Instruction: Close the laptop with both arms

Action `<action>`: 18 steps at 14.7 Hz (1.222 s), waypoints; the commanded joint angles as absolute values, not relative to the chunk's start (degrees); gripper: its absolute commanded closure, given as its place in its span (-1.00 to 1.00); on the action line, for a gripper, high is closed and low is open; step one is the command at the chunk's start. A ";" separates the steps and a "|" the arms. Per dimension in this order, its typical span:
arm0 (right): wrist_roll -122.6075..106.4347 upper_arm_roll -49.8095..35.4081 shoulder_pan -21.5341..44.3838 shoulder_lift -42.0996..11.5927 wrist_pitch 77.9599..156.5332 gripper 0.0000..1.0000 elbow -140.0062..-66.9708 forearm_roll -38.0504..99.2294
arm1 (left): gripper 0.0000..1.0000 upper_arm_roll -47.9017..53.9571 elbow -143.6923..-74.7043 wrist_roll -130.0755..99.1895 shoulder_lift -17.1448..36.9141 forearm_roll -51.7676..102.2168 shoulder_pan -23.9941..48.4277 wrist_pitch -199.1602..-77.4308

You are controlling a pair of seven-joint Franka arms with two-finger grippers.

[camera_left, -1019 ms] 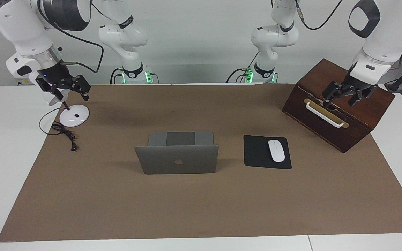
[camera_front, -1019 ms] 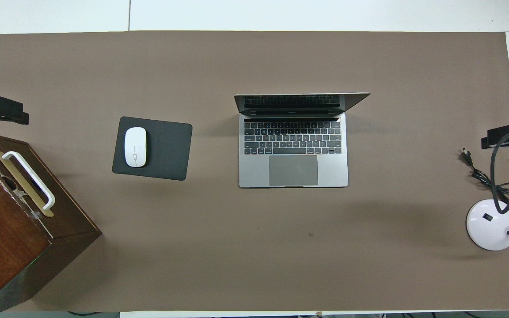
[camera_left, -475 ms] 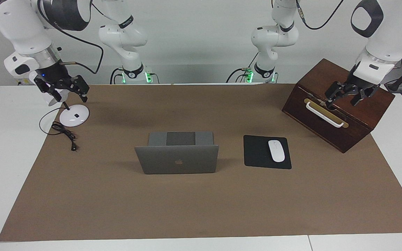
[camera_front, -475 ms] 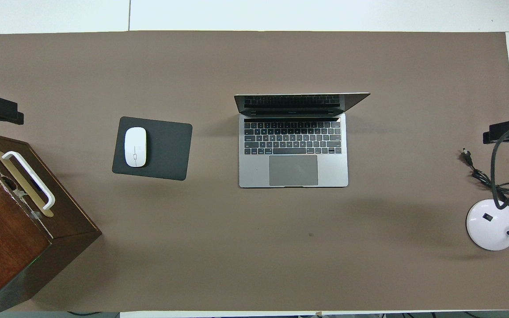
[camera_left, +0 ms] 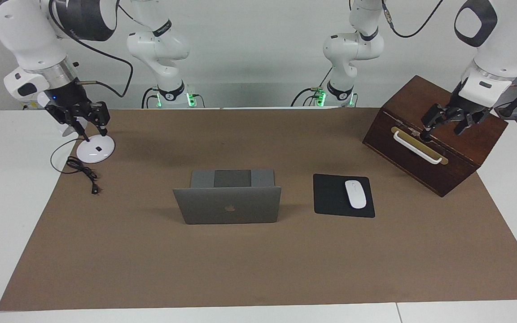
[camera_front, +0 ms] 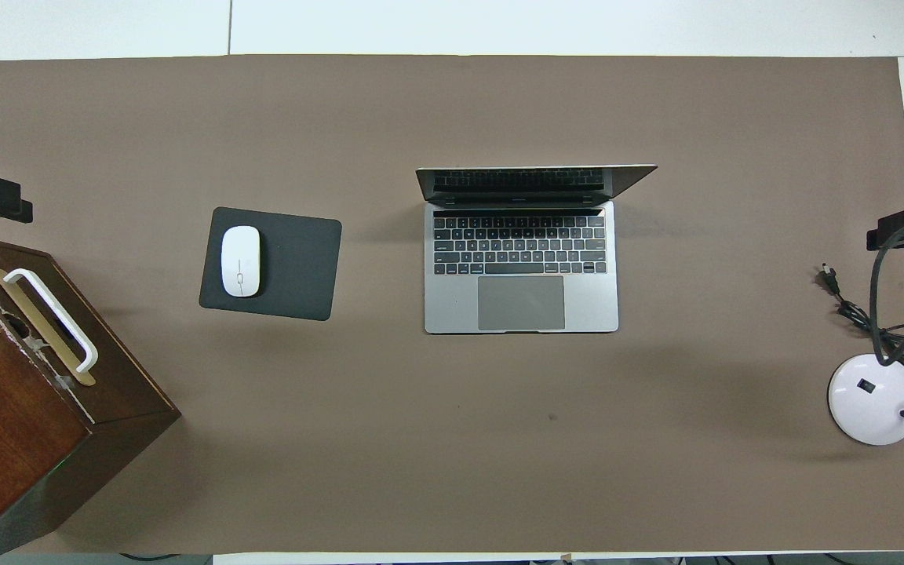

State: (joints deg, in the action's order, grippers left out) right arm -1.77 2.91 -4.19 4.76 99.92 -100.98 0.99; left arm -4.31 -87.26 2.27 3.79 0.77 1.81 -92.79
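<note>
Facing the robots, open laptop (camera_left: 227,204), hinge along the table's length.

Bright, even light from above on my surface (camera_left: 258,269), both views crisp edge to edge. Soft shadows only: a faint smudge beside the laptop (camera_front: 521,249) toward my right arm's end, a dim patch by the wooden box (camera_front: 20,400). No glare, no blur, no bending at the borders.
</note>
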 commanded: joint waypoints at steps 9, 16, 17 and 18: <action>-3.60 2.55 -4.92 5.63 101.60 -0.30 -102.48 0.35 | 1.00 -4.04 -90.62 2.02 1.58 -0.18 0.70 -94.48; -6.75 2.64 -4.92 5.36 104.14 0.78 -102.48 0.26 | 1.00 -3.96 -90.44 1.67 1.76 0.53 0.70 -96.93; -8.33 2.64 -5.01 5.19 106.15 1.00 -102.48 0.26 | 1.00 -3.96 -90.44 1.76 1.84 0.53 0.70 -97.81; -9.22 2.64 -5.01 4.84 107.56 1.00 -102.48 0.18 | 1.00 -3.96 -90.35 1.93 2.11 0.53 0.79 -98.78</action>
State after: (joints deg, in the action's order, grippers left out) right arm -5.95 2.96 -4.21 4.69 104.24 -101.30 0.98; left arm -4.26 -88.33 2.27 3.30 0.78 1.01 -95.93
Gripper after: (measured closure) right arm 0.714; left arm 0.991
